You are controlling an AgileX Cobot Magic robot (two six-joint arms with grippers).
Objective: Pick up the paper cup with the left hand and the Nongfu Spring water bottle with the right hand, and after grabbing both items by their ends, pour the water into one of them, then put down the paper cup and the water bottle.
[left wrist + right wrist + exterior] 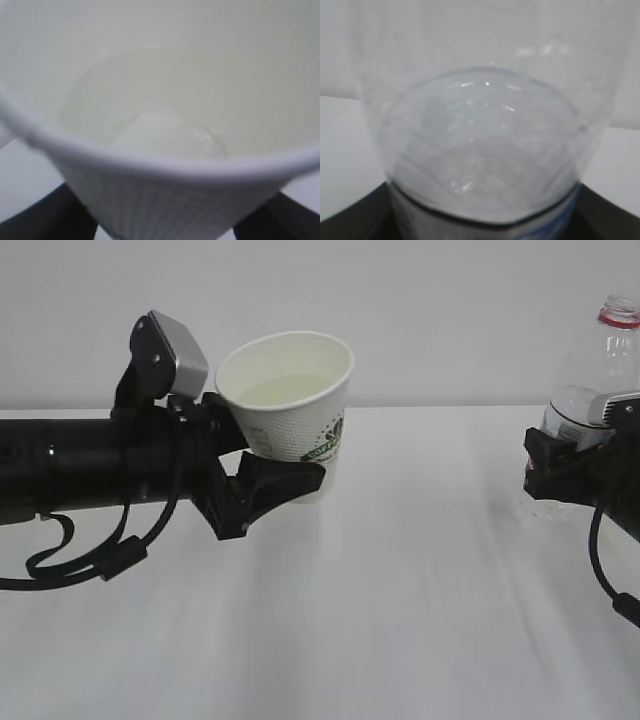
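Fingers [265,485] of left hand grip paper cup [290,405] w/ water [165,137]; right hand's fingers [560,465] clamp part-full Nongfu Spring water bottle [590,380].

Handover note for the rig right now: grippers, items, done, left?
Left hand: shut on the paper cup, held above the table, tilted slightly.
Right hand: shut on the Nongfu Spring water bottle, upright at the right edge, no cap.
Done: both picked up; water is in the cup.
Left: set down cup and bottle, release.
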